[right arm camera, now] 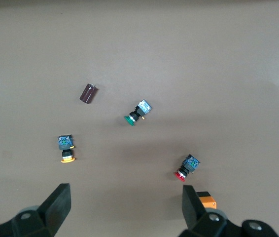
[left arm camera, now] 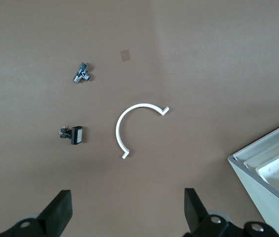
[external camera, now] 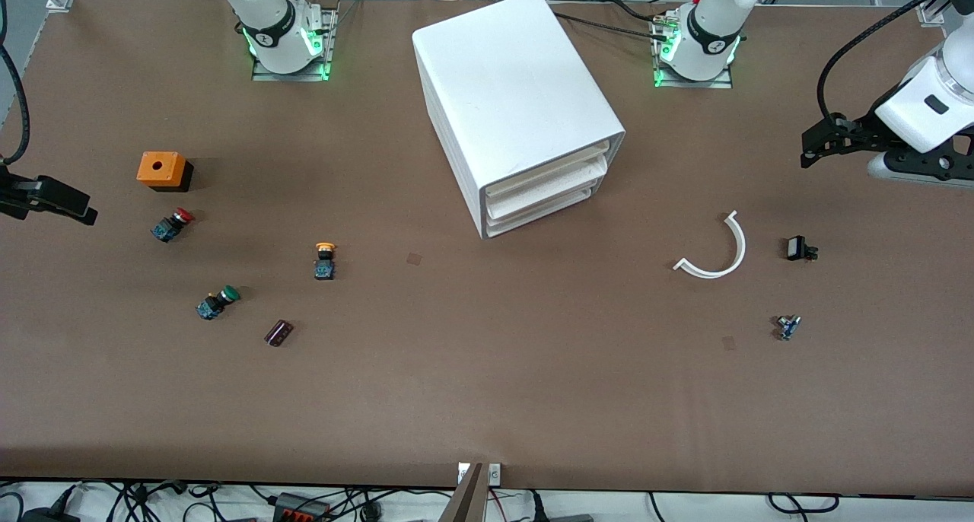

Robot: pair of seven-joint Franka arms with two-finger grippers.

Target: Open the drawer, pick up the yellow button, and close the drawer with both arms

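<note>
The white cabinet (external camera: 517, 103) stands mid-table with its drawer pushed in; a corner of it shows in the left wrist view (left arm camera: 272, 168). The yellow-capped button (external camera: 325, 259) lies on the table toward the right arm's end, nearer the front camera than the cabinet; it also shows in the right wrist view (right arm camera: 66, 149). My right gripper (external camera: 76, 210) (right arm camera: 124, 197) is open and empty, above the table edge near the orange box. My left gripper (external camera: 810, 153) (left arm camera: 127, 202) is open and empty, above the left arm's end of the table.
Beside the yellow button lie a red-capped button (external camera: 173, 224), a green-capped button (external camera: 218, 302), a dark cylinder (external camera: 278, 332) and an orange box (external camera: 161, 170). Toward the left arm's end lie a white curved strip (external camera: 719, 252), a small black part (external camera: 799, 249) and a small metal part (external camera: 788, 326).
</note>
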